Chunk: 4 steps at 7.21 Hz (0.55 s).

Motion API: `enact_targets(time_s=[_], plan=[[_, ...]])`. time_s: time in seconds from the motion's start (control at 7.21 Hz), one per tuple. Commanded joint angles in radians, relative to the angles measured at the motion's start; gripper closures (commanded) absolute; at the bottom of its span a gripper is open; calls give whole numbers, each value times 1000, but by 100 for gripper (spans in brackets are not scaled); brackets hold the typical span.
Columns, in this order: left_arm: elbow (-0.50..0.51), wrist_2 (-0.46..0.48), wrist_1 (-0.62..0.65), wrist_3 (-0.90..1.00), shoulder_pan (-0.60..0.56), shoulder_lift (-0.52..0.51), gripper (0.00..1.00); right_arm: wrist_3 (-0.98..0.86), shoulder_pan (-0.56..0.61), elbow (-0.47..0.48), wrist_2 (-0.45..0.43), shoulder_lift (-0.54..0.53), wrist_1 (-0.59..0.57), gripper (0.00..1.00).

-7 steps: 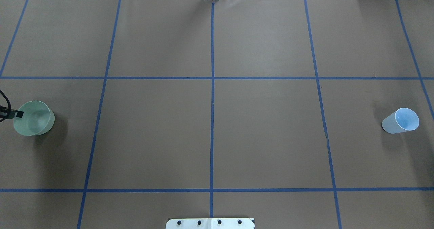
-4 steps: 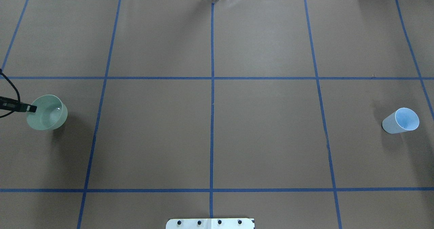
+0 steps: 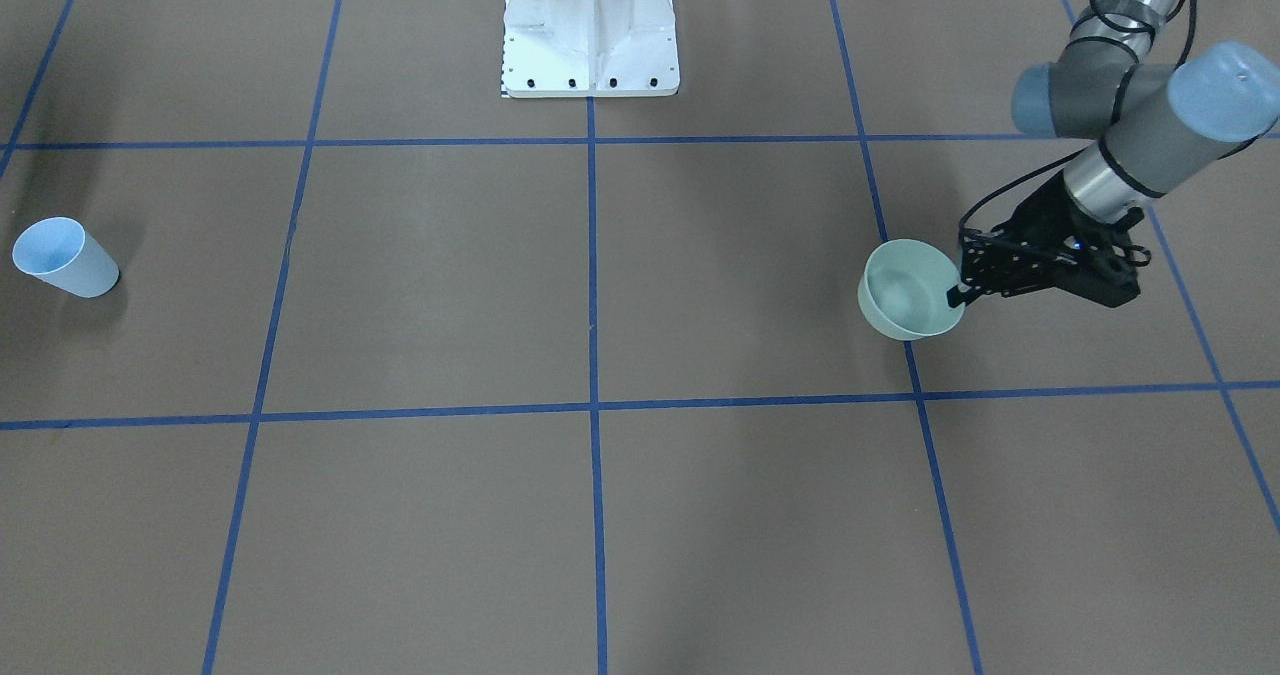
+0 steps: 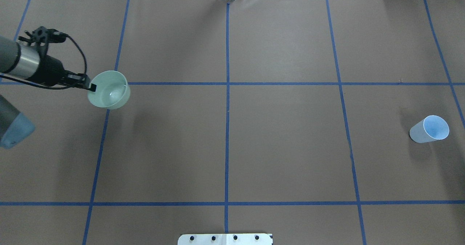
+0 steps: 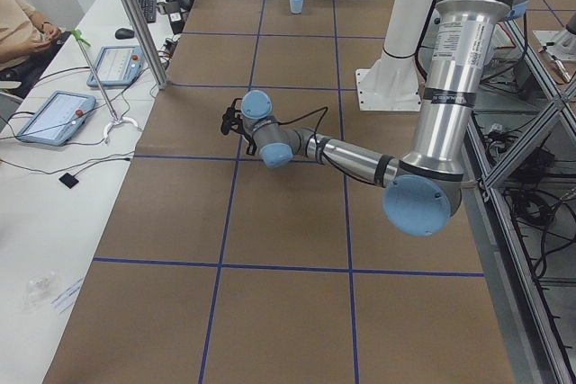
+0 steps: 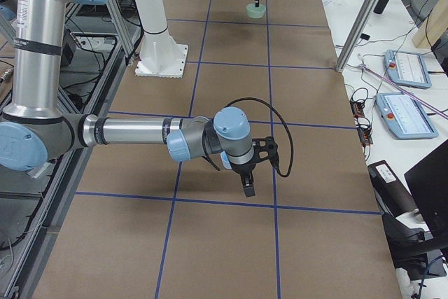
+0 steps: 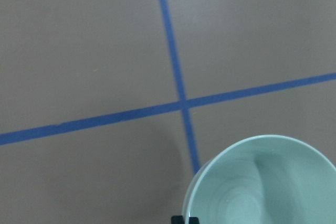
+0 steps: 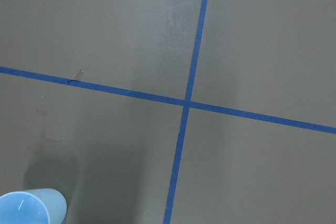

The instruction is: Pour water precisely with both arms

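Water [image 4: 110, 92] lies in the bottom of the green bowl [image 4: 109, 89], seen in the overhead view only as a small white glint. The left wrist view shows no glint, only faint concentric rings on the bowl floor. The bowl is round, smooth and matt, pale mint green, with a thin rim and walls tapering to a narrower base. It is held in the air over a crossing of blue tape lines [image 4: 227, 83] in the robot's left half of the table. The overhead view shows a faint shadow lying apart from it on the brown paper [image 4: 283, 139].

The left gripper [image 4: 91, 87] pinches the bowl's rim, one black finger inside the wall and one outside. The front-facing view shows the inner fingertip against the wall, and the left wrist view shows only a black tip at the rim. The left arm [image 3: 1120, 145] is a grey metal tube with pale blue caps and a looped black cable.

A blue cup [image 4: 429, 129], a smooth tapered cone, stands well apart at the robot's far right. The right wrist view catches its rim in the lower corner.

Only the exterior right view shows the right gripper [image 6: 248, 188], hanging downward from the right arm [image 6: 133, 131]. Whether its fingers are parted cannot be told. A white pedestal [image 3: 590, 25], bolted, stands between the arms.
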Motion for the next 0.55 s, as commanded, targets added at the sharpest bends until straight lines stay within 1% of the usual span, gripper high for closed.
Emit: enact_targets(time_s=[0.0,0.14,0.28,0.42], plan=[[4,156,170,-159,173,-208,100,7,0,-8,1,-1,0,0],[5,201,295,-199,231,-304,100,7,0,-14,1,1,0,0],[19,270,400,-230,297,-395,100,7,0,-16,1,1,0,0],[72,314,428,-263,343,-469,100,7,0,-16,1,1,0,0]])
